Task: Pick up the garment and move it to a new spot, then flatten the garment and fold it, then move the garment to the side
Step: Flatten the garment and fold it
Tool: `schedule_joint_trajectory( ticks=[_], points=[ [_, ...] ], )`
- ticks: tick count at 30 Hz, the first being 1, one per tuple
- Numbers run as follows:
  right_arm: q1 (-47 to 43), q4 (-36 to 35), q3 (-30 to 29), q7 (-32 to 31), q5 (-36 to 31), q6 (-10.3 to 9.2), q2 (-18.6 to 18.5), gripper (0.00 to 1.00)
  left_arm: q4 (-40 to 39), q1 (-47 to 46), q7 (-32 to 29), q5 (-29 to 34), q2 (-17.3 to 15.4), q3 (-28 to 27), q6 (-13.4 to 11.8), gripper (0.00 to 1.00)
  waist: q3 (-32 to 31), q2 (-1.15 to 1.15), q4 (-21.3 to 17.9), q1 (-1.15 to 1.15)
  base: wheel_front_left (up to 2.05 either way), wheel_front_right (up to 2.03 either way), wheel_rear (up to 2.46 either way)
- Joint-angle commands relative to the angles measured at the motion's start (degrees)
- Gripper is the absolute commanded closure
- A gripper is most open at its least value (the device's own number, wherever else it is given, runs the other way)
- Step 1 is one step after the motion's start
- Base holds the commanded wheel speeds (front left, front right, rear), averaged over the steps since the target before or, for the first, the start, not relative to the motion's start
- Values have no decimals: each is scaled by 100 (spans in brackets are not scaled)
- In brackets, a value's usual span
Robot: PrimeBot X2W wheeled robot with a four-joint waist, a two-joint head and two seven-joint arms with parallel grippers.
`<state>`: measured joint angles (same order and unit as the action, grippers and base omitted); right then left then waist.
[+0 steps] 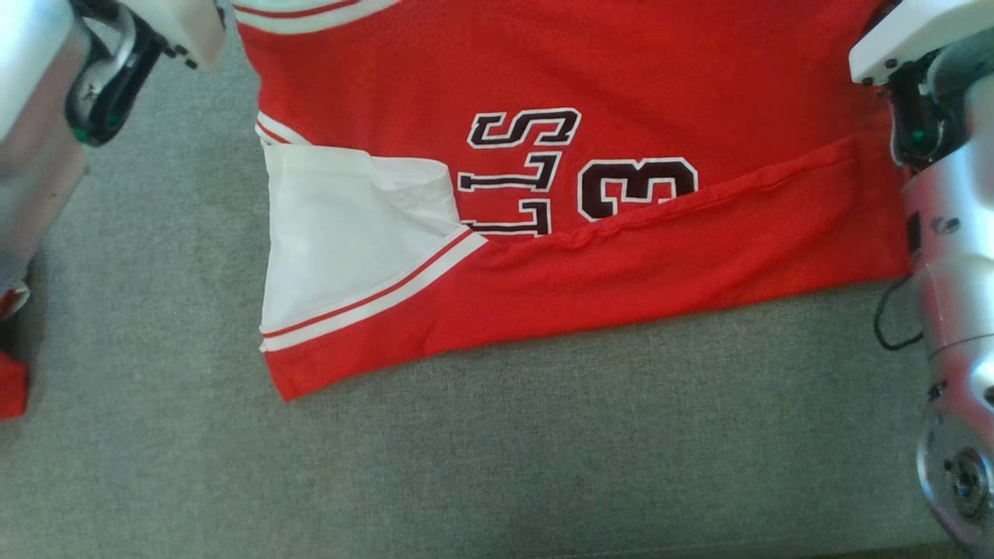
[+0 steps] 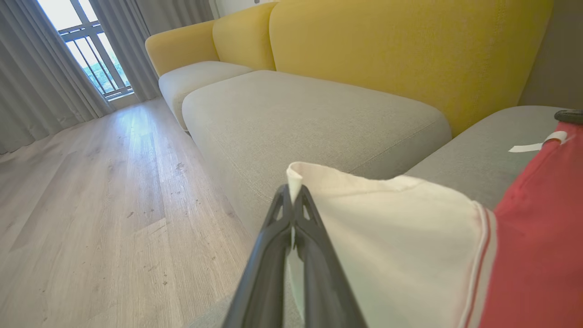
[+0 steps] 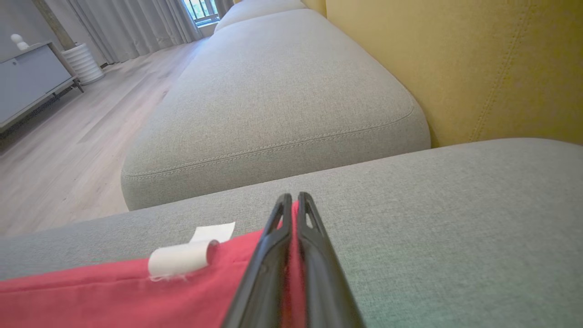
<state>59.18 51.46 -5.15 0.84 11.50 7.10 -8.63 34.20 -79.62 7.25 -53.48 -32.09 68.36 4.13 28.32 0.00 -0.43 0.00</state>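
The garment point(image 1: 621, 256), a red knit jersey with dark, white-edged lettering and a white striped sleeve at its left, is spread on the grey woven seat cushion point(image 1: 543, 458), its near edge folded over. The left gripper point(image 2: 294, 190) is clamped on the sleeve's white corner. The right gripper point(image 3: 294, 200) is clenched on the red hem beside a curled white label point(image 3: 182, 258). Smooth yellow backrests point(image 2: 387, 54) are seen beyond.

Red jersey point(image 1: 621, 62), perhaps doubled, on grey cushion point(image 1: 543, 450)
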Motion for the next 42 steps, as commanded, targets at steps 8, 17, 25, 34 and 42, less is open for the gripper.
schedule_joint_trajectory(
  ticks=[8, 17, 25, 34, 42],
  points=[
    [-275, -224, 703, -119, 549, 39, -349, 100, -321, 52, 73, 38, -445, -21, 141, 100, -328, 0, 79, 0, 0, 0, 0],
    [-1254, -697, 1409, -752, 1459, 39, -852, 100, -1939, 1018, -636, -445, -1293, 208, 46, 100, -917, 0, 134, 0, 0, 0, 0],
    [-1948, -1172, 1719, -1419, 2043, 39, -1184, 100, -3409, 1693, -1345, -680, -2046, 359, -271, 100, -1227, 0, 130, 0, 0, 0, 0],
    [-2466, -1612, 1790, -2133, 2300, 39, -1468, 100, -4237, 2248, -1868, -725, -2322, 444, -422, 100, -1288, 0, 169, 0, 0, 0, 0],
    [-2780, -1920, 1775, -2806, 2364, 39, -1558, 100, -4486, 2555, -2284, -761, -2441, 472, -323, 100, -1361, 0, 109, 0, 0, 0, 0]
  ],
)
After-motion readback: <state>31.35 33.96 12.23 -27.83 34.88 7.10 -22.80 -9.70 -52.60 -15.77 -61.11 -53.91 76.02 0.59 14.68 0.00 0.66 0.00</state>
